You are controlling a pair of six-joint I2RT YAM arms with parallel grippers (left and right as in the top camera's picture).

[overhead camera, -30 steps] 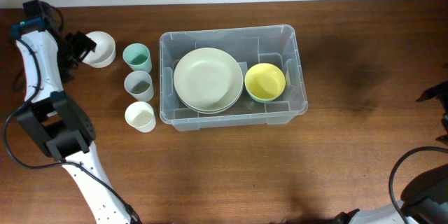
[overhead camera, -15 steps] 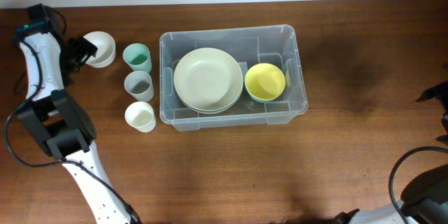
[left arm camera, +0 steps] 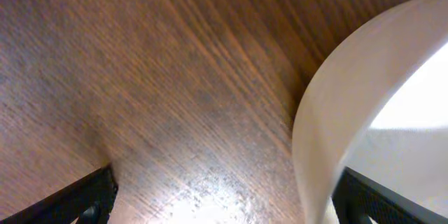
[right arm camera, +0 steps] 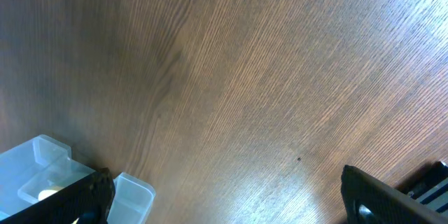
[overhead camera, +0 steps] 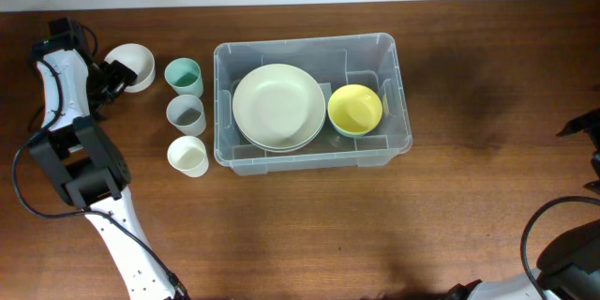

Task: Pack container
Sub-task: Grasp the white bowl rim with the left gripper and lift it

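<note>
The clear plastic container (overhead camera: 302, 45) stands mid-table. It holds stacked pale plates (overhead camera: 278, 106) and a yellow bowl (overhead camera: 354, 109). At the far left a white bowl (overhead camera: 133, 62) sits on the table, with my left gripper (overhead camera: 110, 81) open at its left side. In the left wrist view the bowl's wall (left arm camera: 350, 112) stands just inside the right finger (left arm camera: 392, 203), while the left finger (left arm camera: 80, 199) is over bare wood. My right gripper (right arm camera: 227, 206) is open above bare table, with a corner of the container (right arm camera: 42, 164) at lower left.
Three cups stand in a column between bowl and container: teal (overhead camera: 185, 76), grey (overhead camera: 187, 112) and cream (overhead camera: 188, 156). The right arm (overhead camera: 583, 127) sits at the table's right edge. Open wood lies right of the container.
My left gripper has shifted slightly toward the table's near side along the white bowl's left edge. The bowl, the cups and the right arm have not moved.
</note>
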